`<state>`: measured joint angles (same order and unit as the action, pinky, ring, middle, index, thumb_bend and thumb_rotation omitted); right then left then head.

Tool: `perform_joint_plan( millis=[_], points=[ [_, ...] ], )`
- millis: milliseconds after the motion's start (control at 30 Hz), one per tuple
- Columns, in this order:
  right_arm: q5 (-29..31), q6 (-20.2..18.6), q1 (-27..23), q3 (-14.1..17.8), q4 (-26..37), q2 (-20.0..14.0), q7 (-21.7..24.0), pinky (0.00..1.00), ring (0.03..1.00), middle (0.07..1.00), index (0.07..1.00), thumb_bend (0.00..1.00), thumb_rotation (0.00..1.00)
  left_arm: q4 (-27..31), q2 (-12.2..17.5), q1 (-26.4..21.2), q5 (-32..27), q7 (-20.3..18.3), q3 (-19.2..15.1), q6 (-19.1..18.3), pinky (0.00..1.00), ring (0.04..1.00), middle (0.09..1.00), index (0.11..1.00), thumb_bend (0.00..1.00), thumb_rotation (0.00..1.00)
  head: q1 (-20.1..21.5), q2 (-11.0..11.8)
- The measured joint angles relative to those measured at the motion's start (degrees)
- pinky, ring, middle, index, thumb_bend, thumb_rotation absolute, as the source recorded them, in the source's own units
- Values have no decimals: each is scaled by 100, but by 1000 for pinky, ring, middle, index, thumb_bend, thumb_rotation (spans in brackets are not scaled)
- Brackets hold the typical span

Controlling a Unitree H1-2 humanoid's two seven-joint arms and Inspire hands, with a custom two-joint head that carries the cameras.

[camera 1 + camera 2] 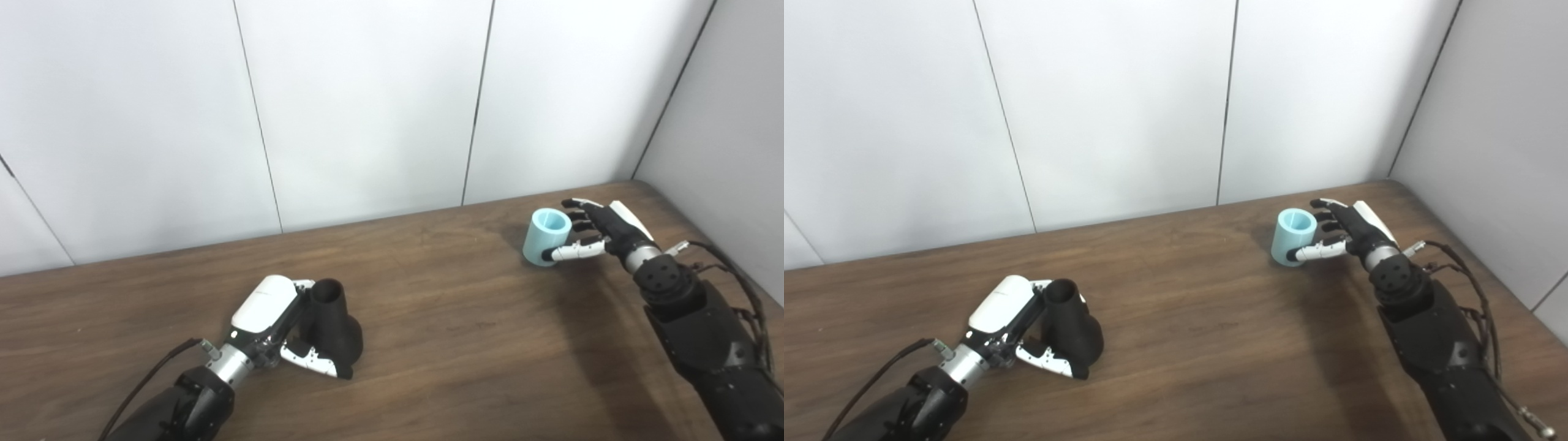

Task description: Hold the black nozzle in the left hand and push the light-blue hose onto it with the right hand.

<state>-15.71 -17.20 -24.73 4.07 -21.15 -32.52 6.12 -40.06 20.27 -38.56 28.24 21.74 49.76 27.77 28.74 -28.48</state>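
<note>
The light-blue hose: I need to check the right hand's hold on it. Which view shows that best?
The left eye view: the light-blue hose stands upright, open end up, with the right hand and its fingers at its side. The right eye view shows the same thing, no clearer.

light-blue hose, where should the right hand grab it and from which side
Around its round side wall, at mid-height, coming from its right. The light-blue hose stands upright, open end up, and the right hand already sits beside it there, thumb in front, fingers behind. That leaves the opening free for the black nozzle.
</note>
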Motion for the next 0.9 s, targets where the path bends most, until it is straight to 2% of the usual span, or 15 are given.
perform_joint_plan(
  millis=[200, 400, 533, 667, 900],
  points=[
    [28, 177, -1, -13, -85, 27, -101, 692, 727, 725, 760, 775, 63, 5, 18, -1, -52, 0, 34, 0, 547, 610, 468, 491, 526, 0, -9, -35],
    [157, 175, 1, -25, -48, 49, -78, 671, 711, 705, 735, 787, 80, 5, 23, -1, -60, 0, 40, 0, 547, 606, 471, 489, 526, 0, -17, -53],
    [178, 184, 0, -133, 7, 28, 22, 681, 699, 678, 680, 790, 94, 2, 23, -1, -67, 0, 42, 0, 549, 607, 469, 491, 526, 0, -35, -61],
    [163, 169, 24, -299, 170, -54, 176, 723, 719, 675, 666, 797, 83, 2, 24, -1, -71, 0, 42, 1, 542, 605, 461, 496, 525, 0, -53, -79],
    [160, 166, 48, -386, 282, -39, 288, 726, 734, 692, 627, 791, 91, 2, 23, -4, -71, 1, 48, 1, 549, 606, 459, 497, 525, 0, -79, -97]
  ],
)
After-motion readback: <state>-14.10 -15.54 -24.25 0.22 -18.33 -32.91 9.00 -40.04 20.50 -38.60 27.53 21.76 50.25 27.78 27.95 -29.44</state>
